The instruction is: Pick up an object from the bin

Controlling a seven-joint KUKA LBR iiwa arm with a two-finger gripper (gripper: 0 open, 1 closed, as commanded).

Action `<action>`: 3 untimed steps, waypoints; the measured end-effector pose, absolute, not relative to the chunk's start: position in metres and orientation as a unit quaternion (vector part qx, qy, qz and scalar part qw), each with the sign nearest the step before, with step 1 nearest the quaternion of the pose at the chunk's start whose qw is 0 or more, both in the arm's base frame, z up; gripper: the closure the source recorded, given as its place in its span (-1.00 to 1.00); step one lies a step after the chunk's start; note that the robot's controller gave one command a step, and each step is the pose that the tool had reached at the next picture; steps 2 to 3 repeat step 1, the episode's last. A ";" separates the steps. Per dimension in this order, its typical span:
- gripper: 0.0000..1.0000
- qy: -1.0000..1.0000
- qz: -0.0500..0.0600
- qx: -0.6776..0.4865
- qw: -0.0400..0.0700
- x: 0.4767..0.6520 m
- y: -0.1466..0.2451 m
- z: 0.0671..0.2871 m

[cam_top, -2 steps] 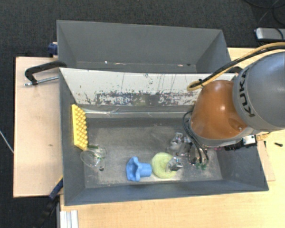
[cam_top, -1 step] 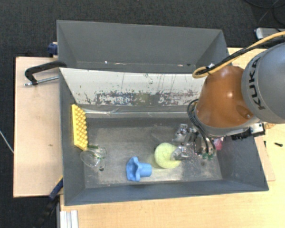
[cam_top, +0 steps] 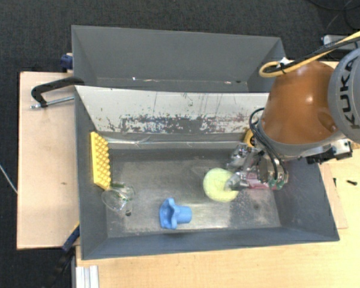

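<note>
Orange-capped gripper [cam_top: 245,174] — spread or closed, can't tell — touches yellow-green ball [cam_top: 216,186] at view-left.

A domed orange cover [cam_top: 300,110] wraps the wrist, with a yellow cable [cam_top: 312,54] looping over its top. Behind it the grey arm link [cam_top: 351,71] bears dark KUKA lettering [cam_top: 347,104], and thin black cables trail beneath the cover.
</note>
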State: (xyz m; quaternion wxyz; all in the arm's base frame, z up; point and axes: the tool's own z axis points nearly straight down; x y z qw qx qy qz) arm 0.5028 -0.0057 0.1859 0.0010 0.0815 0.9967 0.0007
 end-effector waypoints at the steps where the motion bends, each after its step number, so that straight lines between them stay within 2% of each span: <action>1: 1.00 0.997 0.001 0.081 0.004 0.500 -0.006 0.210; 3: 1.00 0.997 0.001 0.081 0.004 0.500 -0.006 0.210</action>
